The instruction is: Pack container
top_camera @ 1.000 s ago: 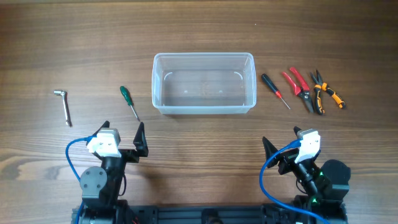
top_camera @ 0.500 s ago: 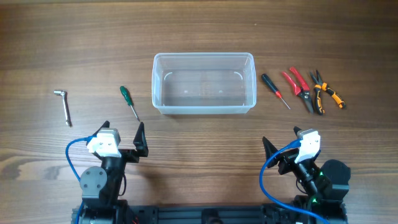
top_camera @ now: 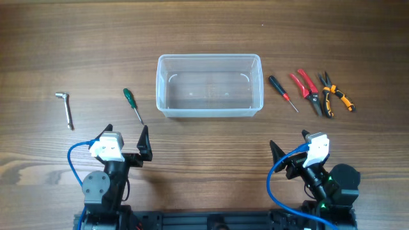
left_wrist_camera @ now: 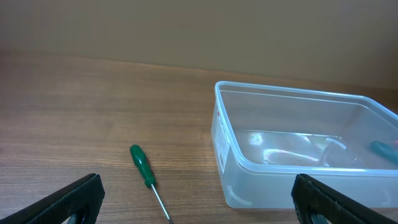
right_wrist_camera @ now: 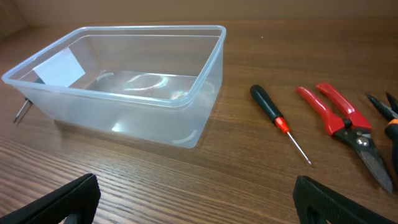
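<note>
The clear plastic container (top_camera: pixel 209 85) stands empty at the table's middle; it also shows in the left wrist view (left_wrist_camera: pixel 298 149) and the right wrist view (right_wrist_camera: pixel 124 81). A green-handled screwdriver (top_camera: pixel 132 105) lies to its left, seen also in the left wrist view (left_wrist_camera: pixel 146 174). A black-handled screwdriver (top_camera: pixel 282 92), red cutters (top_camera: pixel 307 88) and orange-handled pliers (top_camera: pixel 335 96) lie to its right. My left gripper (top_camera: pixel 126 145) is open and empty near the front edge. My right gripper (top_camera: pixel 289 150) is open and empty at the front right.
A small metal L-shaped wrench (top_camera: pixel 65 107) lies at the far left. The black-handled screwdriver (right_wrist_camera: pixel 277 124) and red cutters (right_wrist_camera: pixel 342 124) show in the right wrist view. Blue cables loop at both wrists.
</note>
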`<state>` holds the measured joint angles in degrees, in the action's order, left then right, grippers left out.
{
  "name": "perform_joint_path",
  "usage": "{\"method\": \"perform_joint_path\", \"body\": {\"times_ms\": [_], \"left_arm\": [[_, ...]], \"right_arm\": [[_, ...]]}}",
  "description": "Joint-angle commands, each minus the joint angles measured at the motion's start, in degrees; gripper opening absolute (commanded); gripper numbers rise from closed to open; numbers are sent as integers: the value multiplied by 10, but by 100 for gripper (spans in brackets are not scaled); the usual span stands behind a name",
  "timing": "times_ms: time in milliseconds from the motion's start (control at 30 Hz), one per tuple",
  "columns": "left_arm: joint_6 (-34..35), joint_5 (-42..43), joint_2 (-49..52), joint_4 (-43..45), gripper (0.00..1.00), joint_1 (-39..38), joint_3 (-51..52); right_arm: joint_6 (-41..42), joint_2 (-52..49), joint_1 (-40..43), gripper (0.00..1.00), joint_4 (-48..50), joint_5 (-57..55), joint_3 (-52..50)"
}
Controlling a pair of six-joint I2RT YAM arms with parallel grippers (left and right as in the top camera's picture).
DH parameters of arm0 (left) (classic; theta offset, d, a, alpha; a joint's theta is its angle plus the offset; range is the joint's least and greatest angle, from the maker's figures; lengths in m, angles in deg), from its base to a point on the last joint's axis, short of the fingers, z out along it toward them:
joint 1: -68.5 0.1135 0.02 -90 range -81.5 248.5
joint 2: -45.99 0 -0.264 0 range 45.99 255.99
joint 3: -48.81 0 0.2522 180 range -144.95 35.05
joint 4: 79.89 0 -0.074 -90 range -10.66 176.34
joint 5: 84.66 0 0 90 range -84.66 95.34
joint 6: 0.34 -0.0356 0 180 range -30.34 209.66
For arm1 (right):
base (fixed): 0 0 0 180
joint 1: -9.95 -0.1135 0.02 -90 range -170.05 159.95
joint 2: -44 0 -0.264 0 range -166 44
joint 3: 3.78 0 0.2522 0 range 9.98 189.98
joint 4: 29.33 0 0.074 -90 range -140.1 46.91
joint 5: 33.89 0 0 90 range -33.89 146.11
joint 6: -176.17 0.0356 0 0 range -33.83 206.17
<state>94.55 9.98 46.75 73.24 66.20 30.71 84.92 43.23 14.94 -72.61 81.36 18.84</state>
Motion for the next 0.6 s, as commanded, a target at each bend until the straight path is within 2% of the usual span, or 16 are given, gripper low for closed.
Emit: {"method": "perform_joint_path", "body": {"times_ms": [0, 133, 567], "left_arm": [[3, 11, 0, 2, 100, -3, 4], [3, 11, 0, 2, 100, -3, 4], [3, 11, 0, 2, 100, -3, 4]], "right_arm": [[70, 2, -3, 100, 13, 0, 1], [78, 2, -3, 100, 60, 48, 6], [108, -55, -3, 100, 38, 48, 102]]}}
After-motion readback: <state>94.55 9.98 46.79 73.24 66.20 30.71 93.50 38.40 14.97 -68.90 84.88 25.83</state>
